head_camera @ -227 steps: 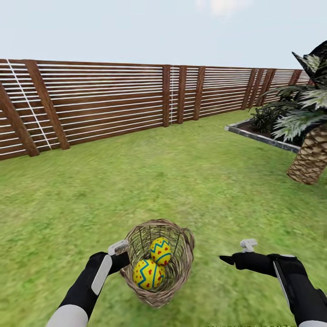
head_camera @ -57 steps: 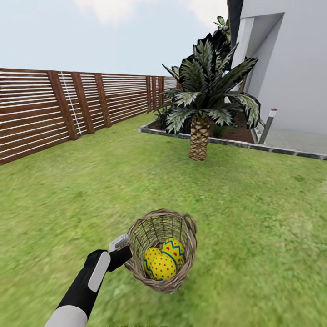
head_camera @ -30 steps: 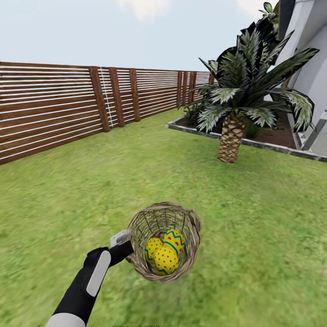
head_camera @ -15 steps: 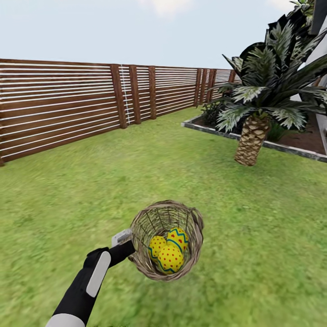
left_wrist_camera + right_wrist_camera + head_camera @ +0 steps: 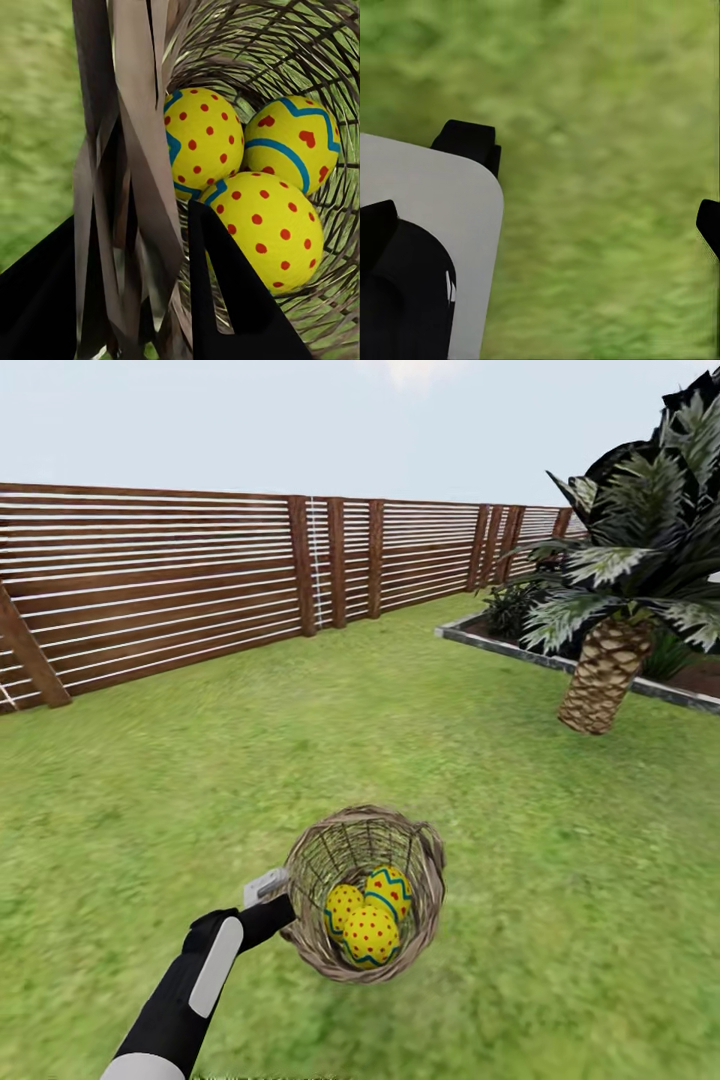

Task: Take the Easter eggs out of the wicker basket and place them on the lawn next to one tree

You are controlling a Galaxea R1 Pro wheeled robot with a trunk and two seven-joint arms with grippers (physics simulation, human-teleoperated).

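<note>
The brown wicker basket (image 5: 415, 860) hangs tilted just above the lawn (image 5: 200, 780), held at its rim by my left gripper (image 5: 277, 905). Three yellow Easter eggs (image 5: 370, 935) with red dots and blue zigzags lie bunched at its bottom. In the left wrist view the gripper (image 5: 139, 300) is shut on the basket's woven wall (image 5: 142, 150), one black finger (image 5: 232, 300) inside beside the eggs (image 5: 262, 229), the other outside. My right gripper (image 5: 542, 221) hangs over blurred grass with its fingertips (image 5: 709, 225) far apart, holding nothing. The bare-trunked tree is out of view.
A short palm with a scaly trunk (image 5: 600, 680) stands at the right by a stone-edged planting bed (image 5: 500, 645). The brown slat fence (image 5: 200, 590) runs across the back. Open grass lies ahead and to the left.
The camera has swung left: the palm and the house have slid toward the picture's right and more fence shows. The basket stays in my left gripper, eggs barely shifting.
</note>
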